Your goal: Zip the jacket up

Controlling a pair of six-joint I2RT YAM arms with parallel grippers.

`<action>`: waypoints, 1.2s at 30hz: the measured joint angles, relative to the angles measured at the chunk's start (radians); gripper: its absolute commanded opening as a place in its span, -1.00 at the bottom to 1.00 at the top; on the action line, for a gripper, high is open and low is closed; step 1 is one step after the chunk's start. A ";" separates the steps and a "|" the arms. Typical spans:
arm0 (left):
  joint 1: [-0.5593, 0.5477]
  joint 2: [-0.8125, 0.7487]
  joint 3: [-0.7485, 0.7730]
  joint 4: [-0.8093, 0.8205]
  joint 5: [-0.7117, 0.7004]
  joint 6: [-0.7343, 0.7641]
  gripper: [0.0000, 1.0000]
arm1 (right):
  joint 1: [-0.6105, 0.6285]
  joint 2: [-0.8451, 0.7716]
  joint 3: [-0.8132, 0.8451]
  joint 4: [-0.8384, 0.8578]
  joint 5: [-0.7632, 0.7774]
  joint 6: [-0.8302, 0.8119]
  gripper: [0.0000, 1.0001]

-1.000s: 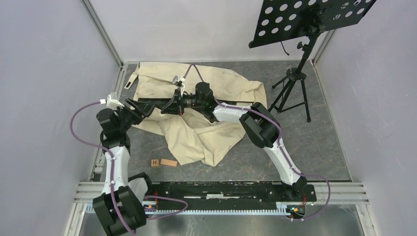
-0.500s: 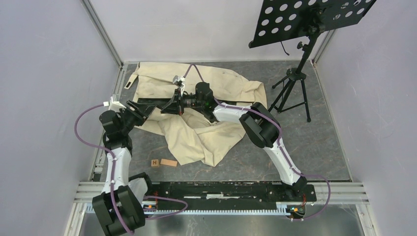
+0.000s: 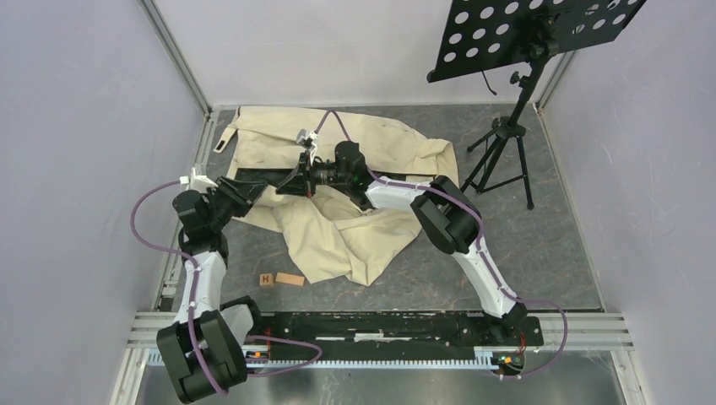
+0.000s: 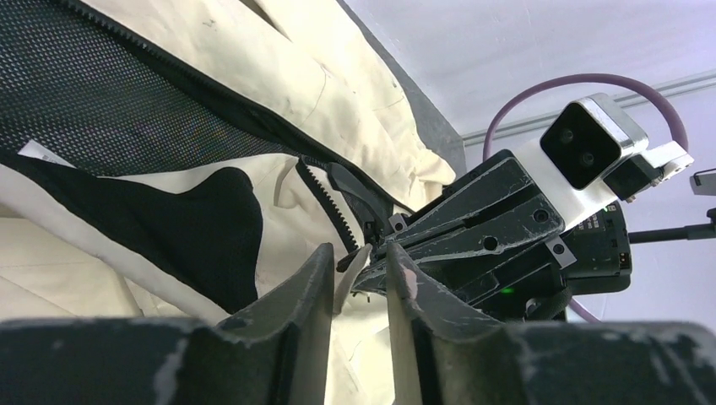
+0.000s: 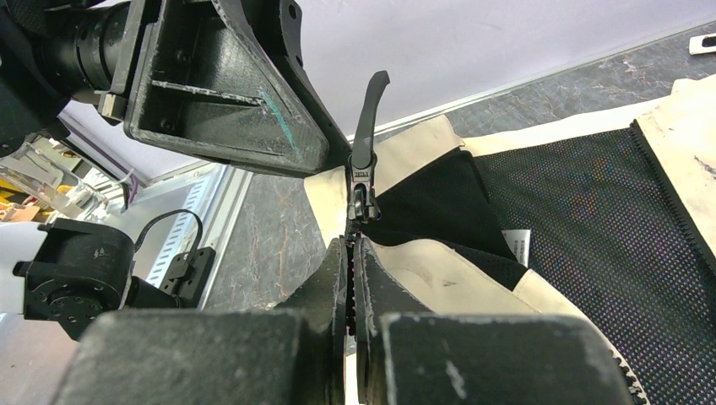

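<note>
Top view: the jacket lies spread on the worktop, upper middle of the frame. The left arm has edged in slightly toward its dark opening.

Left wrist view: the left fingers have narrowed but still stand slightly apart, with a cream hem edge in the gap, not yet pinched.

Right wrist view: the right fingers are clamped tight on the zipper tape just below the slider. Once the hem is anchored, the pull can probably start.
</note>
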 measured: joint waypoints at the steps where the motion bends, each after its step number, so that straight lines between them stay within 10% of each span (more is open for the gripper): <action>1: 0.000 0.003 -0.001 0.002 0.003 -0.001 -0.41 | 0.000 0.000 0.000 -0.001 0.001 0.000 -1.00; 11: 0.000 0.019 -0.013 0.008 0.006 -0.003 -0.31 | 0.005 0.000 0.000 -0.009 0.017 0.000 -1.00; 22: 0.000 0.028 -0.025 0.011 0.011 -0.002 -0.96 | 0.010 0.000 0.002 -0.034 0.043 0.000 -0.99; 29: -0.001 0.034 -0.002 -0.156 -0.103 0.047 -0.95 | 0.017 0.000 0.065 -0.179 0.116 -0.080 0.13; 36: -0.003 0.091 0.043 -0.411 -0.315 0.091 -0.95 | 0.017 0.003 0.232 -0.425 0.304 -0.347 0.49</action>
